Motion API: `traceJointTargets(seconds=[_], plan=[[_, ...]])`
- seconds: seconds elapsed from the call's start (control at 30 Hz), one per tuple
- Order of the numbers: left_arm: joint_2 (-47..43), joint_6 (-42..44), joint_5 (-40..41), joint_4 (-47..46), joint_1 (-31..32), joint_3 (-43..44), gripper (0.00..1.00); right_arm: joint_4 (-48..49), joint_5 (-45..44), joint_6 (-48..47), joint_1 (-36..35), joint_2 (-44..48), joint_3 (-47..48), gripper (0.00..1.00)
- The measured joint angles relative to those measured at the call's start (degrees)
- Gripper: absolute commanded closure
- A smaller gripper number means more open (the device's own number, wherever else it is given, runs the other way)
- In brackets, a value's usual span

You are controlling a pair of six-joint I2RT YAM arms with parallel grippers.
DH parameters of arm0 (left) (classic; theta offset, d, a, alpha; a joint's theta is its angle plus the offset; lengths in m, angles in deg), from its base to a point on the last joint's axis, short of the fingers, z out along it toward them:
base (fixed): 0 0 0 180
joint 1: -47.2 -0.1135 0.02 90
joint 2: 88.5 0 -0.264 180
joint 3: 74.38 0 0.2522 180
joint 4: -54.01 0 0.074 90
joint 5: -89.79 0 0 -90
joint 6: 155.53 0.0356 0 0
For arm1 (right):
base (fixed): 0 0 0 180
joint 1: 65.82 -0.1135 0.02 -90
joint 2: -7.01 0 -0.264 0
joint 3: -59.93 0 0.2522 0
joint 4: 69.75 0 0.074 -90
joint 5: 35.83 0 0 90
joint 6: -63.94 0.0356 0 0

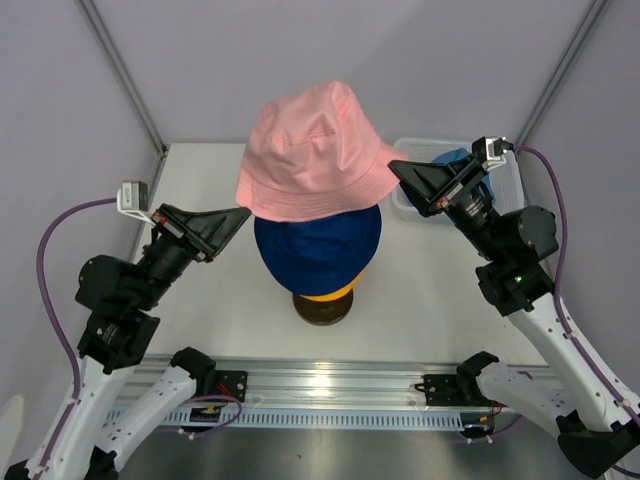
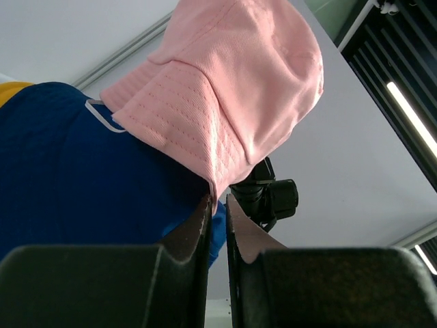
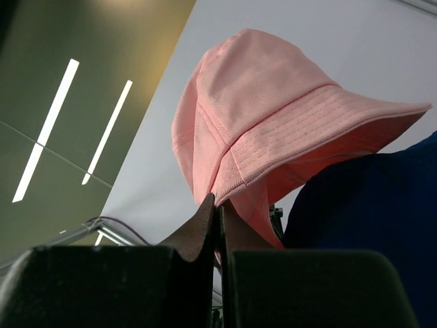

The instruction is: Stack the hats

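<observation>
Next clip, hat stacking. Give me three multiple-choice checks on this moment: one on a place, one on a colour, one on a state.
1. Where is the pink hat?
A) over the navy hat
B) under the navy hat
C) lying flat beside it

2. What colour of hat peeks out beneath the navy hat?
A) green
B) yellow
C) white

3. The right gripper is:
A) wide open
B) shut on nothing
C) shut on the pink hat's brim

Answers:
1 A: from above, it covers the navy crown.
2 B: the yellow hat shows under the navy brim.
3 C: the right wrist view shows the brim pinched between closed fingers.
</observation>
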Motion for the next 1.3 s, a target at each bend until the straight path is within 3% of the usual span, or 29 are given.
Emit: traceJointTargets(seconds=[0.33,0.43,0.57,0.67,0.9,1.2,1.3], plan=[[1.22,0.28,-0.96,0.13,0.00,3.80,0.85,-0.42,-1.27,2.05,-0.22,2.23,-0.76,1.00],[3.19,0.02,-2.34,-0.50,0.00,4.28,0.73,0.04,-1.20,4.48,-0.26,1.75,-1.09,1.00],[3.96,1.05,-2.23,1.03,0.00,4.00,0.27,0.61,-1.03,6.47,-0.44,0.98,-1.27,1.00],[0.96,2.27,0.04,2.97,0.00,2.19,0.21,0.70,-1.40,6.62,-0.59,1.05,-2.01,1.00],[-4.59,4.52,5.68,3.56,0.00,0.90,0.18,0.33,-3.43,5.70,-1.14,2.08,-3.69,1.00],[10.23,3.89,3.52,-0.15,0.00,1.53,0.21,0.11,-5.03,4.02,-2.25,2.86,-3.69,1.00],[12.46,3.15,3.52,-0.57,0.00,1.42,0.27,0.15,-5.33,3.74,-2.32,2.64,-3.69,1.00]])
